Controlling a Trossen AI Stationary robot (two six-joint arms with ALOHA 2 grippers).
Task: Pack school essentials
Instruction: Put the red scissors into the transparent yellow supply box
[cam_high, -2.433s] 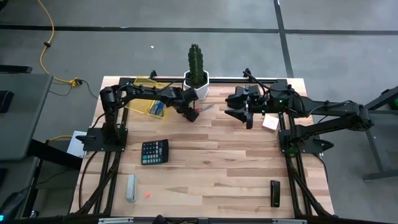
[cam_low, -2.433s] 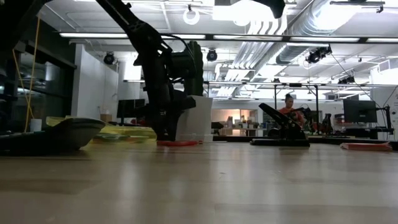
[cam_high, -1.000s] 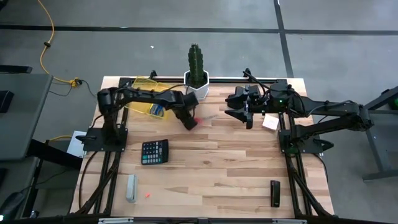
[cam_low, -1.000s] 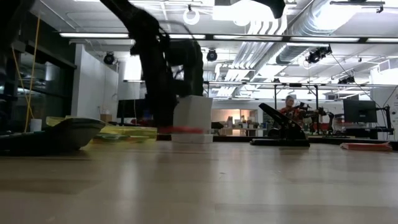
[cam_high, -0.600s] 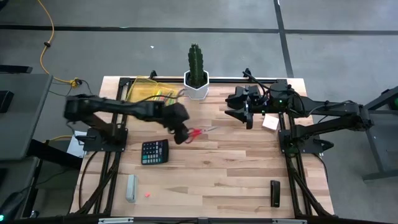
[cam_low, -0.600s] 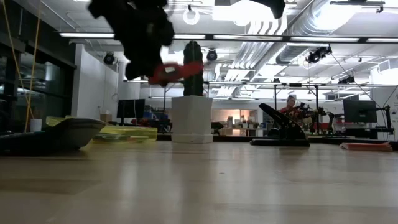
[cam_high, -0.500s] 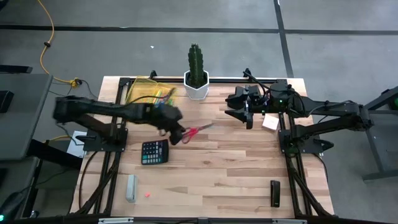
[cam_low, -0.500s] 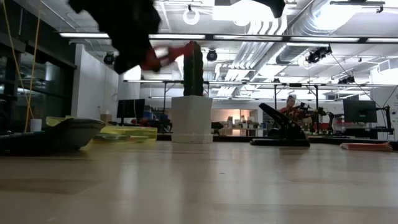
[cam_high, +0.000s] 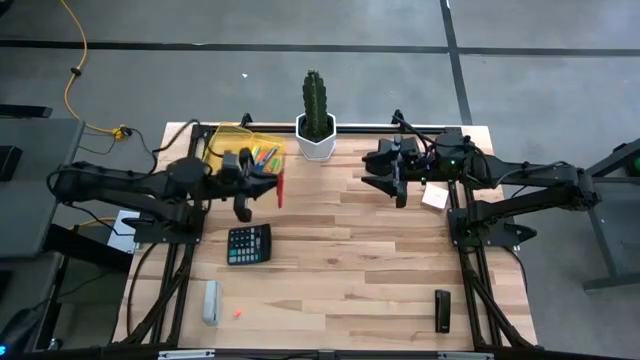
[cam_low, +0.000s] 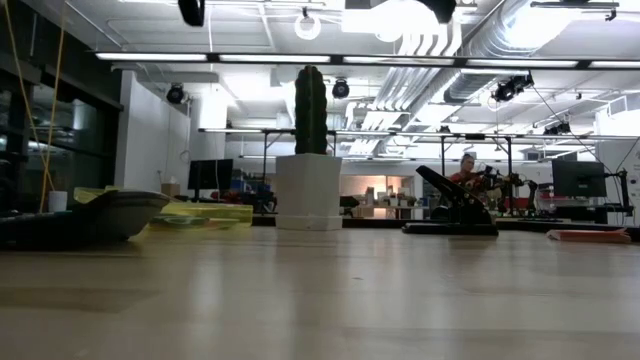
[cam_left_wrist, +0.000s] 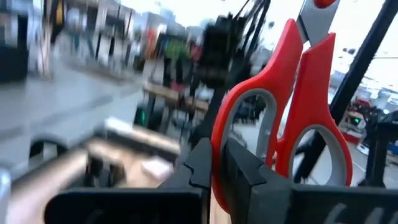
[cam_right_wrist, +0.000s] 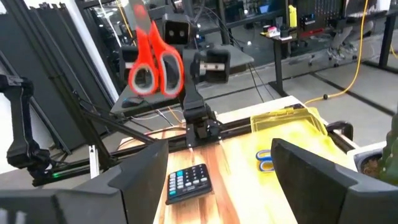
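The red-handled scissors (cam_high: 279, 188) hang in the air near the table's left side, just in front of the yellow tray (cam_high: 228, 140), with my left gripper (cam_high: 266, 186) shut on them. In the left wrist view the scissors (cam_left_wrist: 292, 106) stand upright, blades up. The right wrist view shows the scissors (cam_right_wrist: 155, 62) across the table. Coloured pens (cam_high: 266, 155) and blue scissor handles (cam_right_wrist: 266, 158) lie in the tray. My right gripper (cam_high: 385, 186) hovers open at the far right, holding nothing. My left gripper pinches the lower rim of one red handle loop (cam_left_wrist: 219, 155) between its two fingers (cam_left_wrist: 249, 171). The fingers lie level, coming from the table's left. The scissors stand upright above them, blades up, lifted clear of the table.
A cactus in a white pot (cam_high: 316, 125) stands at the far edge beside the tray. A black calculator (cam_high: 248, 243) and a pale grey bar (cam_high: 211, 302) lie near the left. A small white block (cam_high: 434, 197) and a dark object (cam_high: 442, 310) lie at the right.
My left gripper has risen from the table in front of the cactus pot and drawn back toward the left edge, tipping from pointing down to level. The red scissors went with it, lifted clear and turned upright.
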